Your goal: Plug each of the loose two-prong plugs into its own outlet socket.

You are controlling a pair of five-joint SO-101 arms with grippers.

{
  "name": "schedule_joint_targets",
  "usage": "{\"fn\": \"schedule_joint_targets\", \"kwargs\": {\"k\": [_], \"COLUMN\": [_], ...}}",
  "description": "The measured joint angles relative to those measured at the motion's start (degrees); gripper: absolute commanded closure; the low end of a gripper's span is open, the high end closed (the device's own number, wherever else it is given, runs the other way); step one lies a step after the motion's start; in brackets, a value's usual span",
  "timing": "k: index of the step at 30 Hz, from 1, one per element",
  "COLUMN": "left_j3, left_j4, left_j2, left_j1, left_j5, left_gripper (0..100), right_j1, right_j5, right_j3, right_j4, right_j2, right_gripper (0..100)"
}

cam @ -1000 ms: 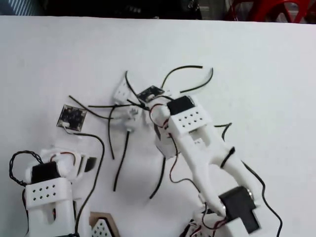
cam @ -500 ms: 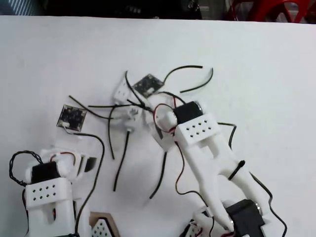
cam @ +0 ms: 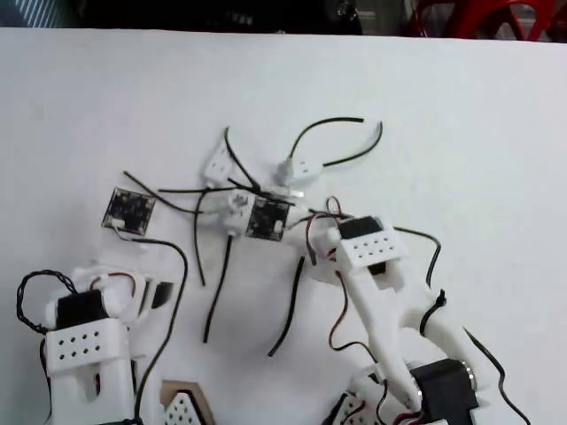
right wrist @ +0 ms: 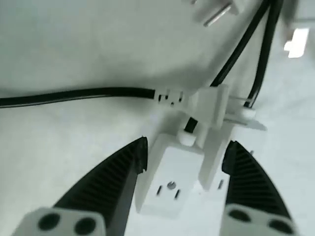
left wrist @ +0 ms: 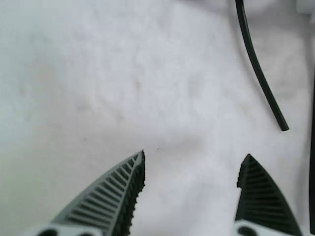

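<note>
My right gripper (right wrist: 187,144) stands open, its dark fingers on either side of a white outlet block (right wrist: 170,184) with slots on its near side. A white two-prong plug (right wrist: 209,105) on a black cable lies against that block. In the high view this gripper (cam: 299,232) sits beside its wrist camera's dark circuit board at mid-table. Loose white plugs (cam: 297,168) (cam: 220,165) lie just behind it. My left wrist camera's circuit board is to the left. My left gripper (cam: 152,292) is open over bare table at the front left (left wrist: 192,157).
Several black cables (cam: 215,288) sprawl across the middle of the white table (cam: 461,133). One cable end (left wrist: 261,78) lies just ahead of my left gripper. A wooden-edged part (cam: 182,403) sits at the front edge. The back and right of the table hold nothing.
My right arm has drawn back toward the front. Its wrist camera's circuit board has come forward with it, from behind the cable tangle to mid-table, uncovering a white plug. The left arm has kept still.
</note>
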Motion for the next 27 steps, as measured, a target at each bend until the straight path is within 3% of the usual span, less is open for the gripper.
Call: {"fn": "schedule_joint_targets", "kwargs": {"k": [10, 23, 27], "left_j3": [1.14, 1.67, 1.67], "left_j4": [-1.76, -3.34, -3.34], "left_j2": [0.0, 0.0, 0.0], "left_j1": [0.0, 0.0, 0.0], "left_j5": [0.0, 0.0, 0.0], "left_gripper": [70, 70, 70], "right_j1": [-2.99, -7.12, -8.53], "right_j5": [3.69, 7.03, 7.38], "right_j3": [9.85, 10.64, 10.46], "right_j4": [-21.8, -23.74, -24.35], "right_j2": [0.0, 0.7, 4.13], "right_gripper": [75.1, 75.6, 83.9]}}
